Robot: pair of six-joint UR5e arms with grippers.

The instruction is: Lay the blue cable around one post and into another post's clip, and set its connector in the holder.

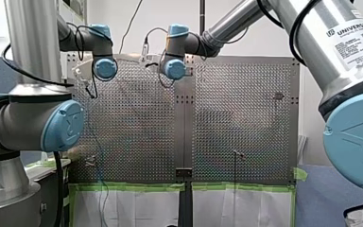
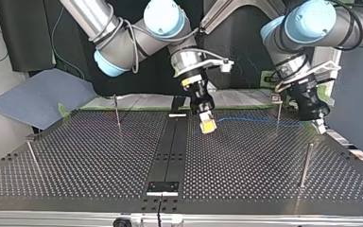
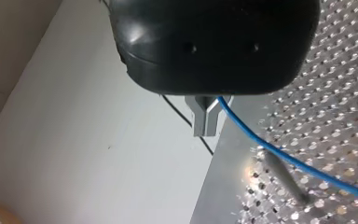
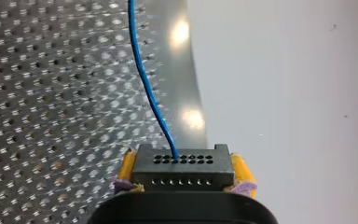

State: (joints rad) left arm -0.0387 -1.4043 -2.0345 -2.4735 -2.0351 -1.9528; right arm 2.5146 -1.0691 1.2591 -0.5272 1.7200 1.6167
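In the right wrist view a black connector (image 4: 182,164) sits clamped between my right gripper's (image 4: 182,179) yellow pads (image 4: 241,173). The blue cable (image 4: 145,84) leaves its face and runs ahead over the perforated plate. In the top view that gripper (image 2: 208,125) hangs just above the table's middle, and the cable (image 2: 260,120) stretches to the view's right, past a post with a clip (image 2: 277,108), to my left gripper (image 2: 319,126). In the left wrist view its metal fingers (image 3: 207,122) are shut on the cable (image 3: 284,157) above a thin post (image 3: 285,181).
More thin posts stand on the plate at the top view's left (image 2: 117,112), far left (image 2: 32,156) and near right (image 2: 305,164). A black block (image 2: 162,187) sits on the centre strip near the front edge. Green tape (image 1: 132,187) lines the plate's edge in the front view.
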